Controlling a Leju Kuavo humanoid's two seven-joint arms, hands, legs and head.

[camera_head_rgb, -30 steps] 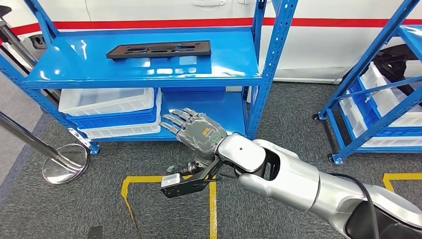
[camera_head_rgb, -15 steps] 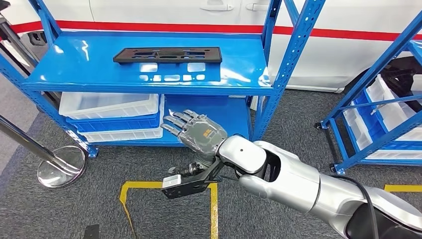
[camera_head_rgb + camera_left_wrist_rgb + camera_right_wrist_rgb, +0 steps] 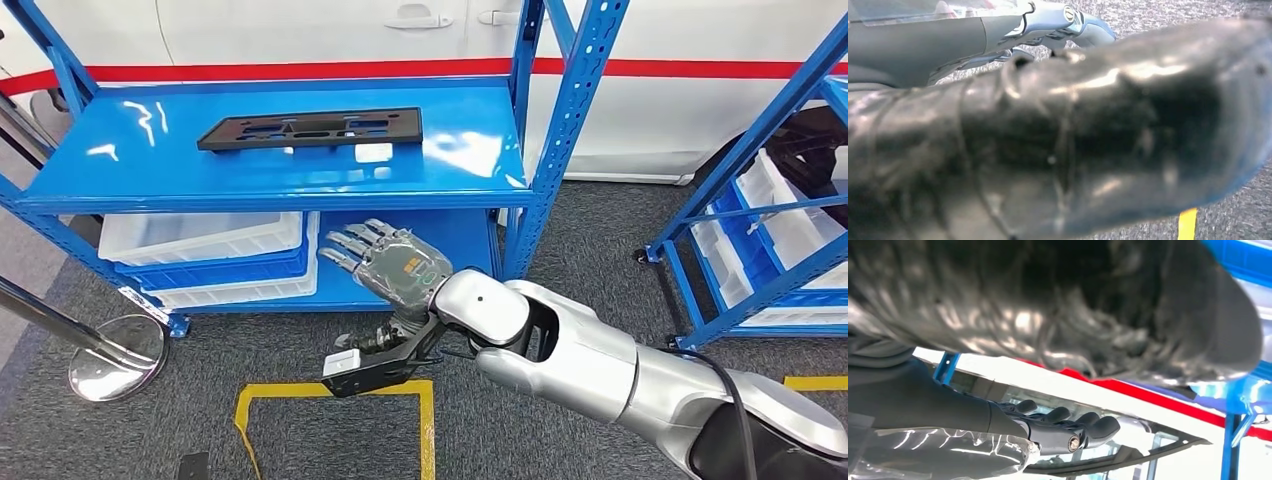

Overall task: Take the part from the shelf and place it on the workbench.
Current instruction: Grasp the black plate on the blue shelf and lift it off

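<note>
Right hand (image 3: 392, 262): fingers spread, holding nothing, raised below the shelf edge, likely set for a reach | Part (image 3: 310, 128): black plate flat on top blue shelf (image 3: 150, 160), untouched | Left hand: cannot tell

One flat black plastic part (image 3: 311, 129) with cut-out slots lies on the shelf — at about eleven o'clock. Two blue steel shelf racks (image 3: 270, 170) stand there. One round chrome stanchion base (image 3: 118, 357) — at nine o'clock. One silver robot hand (image 3: 385, 262).
</note>
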